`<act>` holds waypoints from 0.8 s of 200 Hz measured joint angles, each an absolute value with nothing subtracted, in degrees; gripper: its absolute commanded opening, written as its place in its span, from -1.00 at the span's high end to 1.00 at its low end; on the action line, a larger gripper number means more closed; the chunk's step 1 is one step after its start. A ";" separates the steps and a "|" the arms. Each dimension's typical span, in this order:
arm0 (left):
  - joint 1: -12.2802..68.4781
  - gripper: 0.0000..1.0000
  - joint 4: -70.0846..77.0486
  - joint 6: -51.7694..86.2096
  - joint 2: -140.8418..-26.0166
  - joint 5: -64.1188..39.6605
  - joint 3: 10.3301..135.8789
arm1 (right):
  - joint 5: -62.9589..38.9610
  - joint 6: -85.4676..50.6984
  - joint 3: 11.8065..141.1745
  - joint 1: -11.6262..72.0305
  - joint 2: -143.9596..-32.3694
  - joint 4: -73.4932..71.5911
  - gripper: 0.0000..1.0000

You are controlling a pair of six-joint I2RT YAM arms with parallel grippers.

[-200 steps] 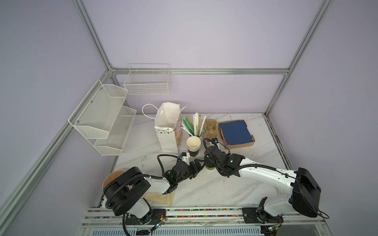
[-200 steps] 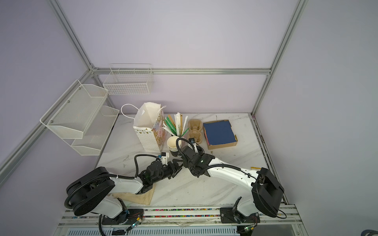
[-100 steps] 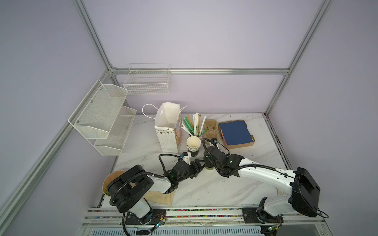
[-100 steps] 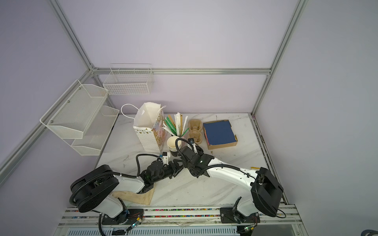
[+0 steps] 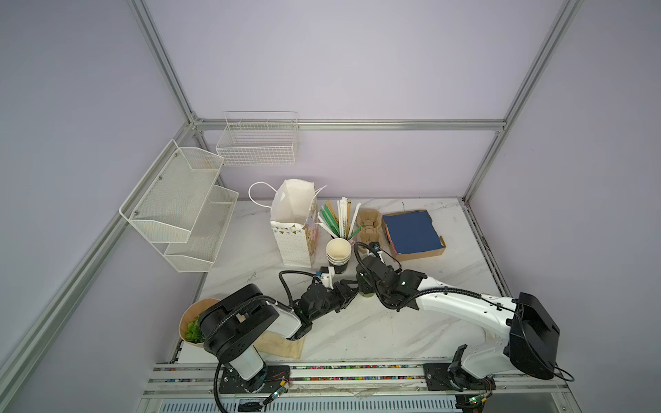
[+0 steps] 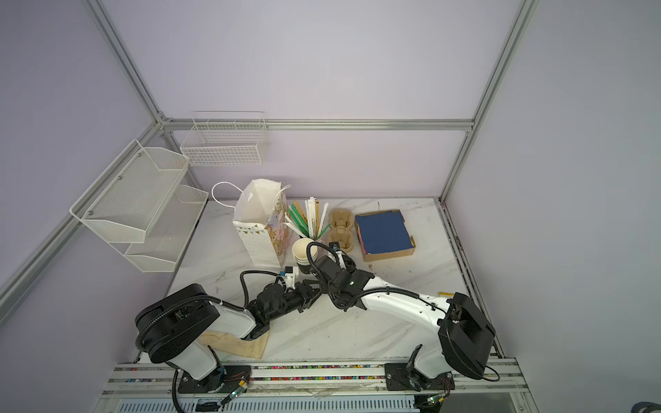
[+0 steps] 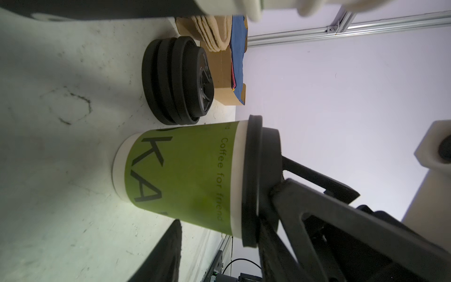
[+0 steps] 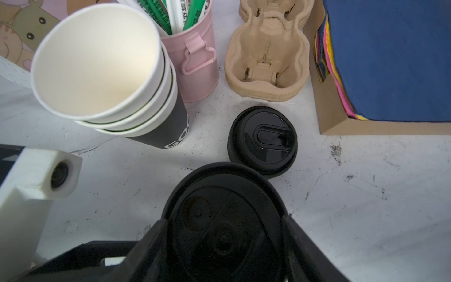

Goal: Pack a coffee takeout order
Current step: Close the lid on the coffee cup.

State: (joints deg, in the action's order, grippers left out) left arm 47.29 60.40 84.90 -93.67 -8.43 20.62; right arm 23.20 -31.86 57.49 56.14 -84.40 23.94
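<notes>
Centrally, in both top views: left gripper (image 5: 348,291) and right gripper (image 5: 365,284) tip to tip over the near middle of the marble table (image 5: 411,332), with a sliver of green cup (image 5: 367,294) showing under the right one. Farther back, pulp carrier (image 5: 368,223) just left of the navy napkin (image 5: 411,232), which lies in a cardboard box (image 5: 422,253). Stacked empty cups (image 5: 338,250) left of the carrier and nearer.

From the left wrist: cup upright on the table, black lid (image 7: 253,180) seated on top. Left fingers (image 7: 170,244) part open one above the other on the same side of the cup, closing in; contact with the cup wall impossible to tell. Farther back, spare lids (image 7: 178,80) in a stack.

From the right wrist: right jaws clasped on the lid's rim, one finger (image 8: 151,244) on each side. Carrier and napkin well apart from the cup, spare lids just beyond it.
</notes>
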 measured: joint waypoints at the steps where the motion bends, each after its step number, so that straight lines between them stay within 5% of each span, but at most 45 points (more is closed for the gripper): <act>1: 47.29 -0.05 60.42 84.99 -93.69 -8.38 20.58 | 23.20 -31.86 57.49 56.16 -84.40 23.97 -0.25; 43: 47.86 -0.54 60.58 85.54 -93.73 -7.38 19.25 | 23.20 -31.46 57.45 56.42 -84.40 23.94 -0.26; 82: 48.03 -0.80 54.68 84.38 -90.08 -7.20 19.22 | 23.18 -31.46 58.02 56.42 -84.60 24.62 -0.26; 160: 46.96 -1.00 25.21 73.38 -69.82 -1.69 24.01 | 22.61 -31.94 59.83 56.45 -84.88 26.85 -0.33</act>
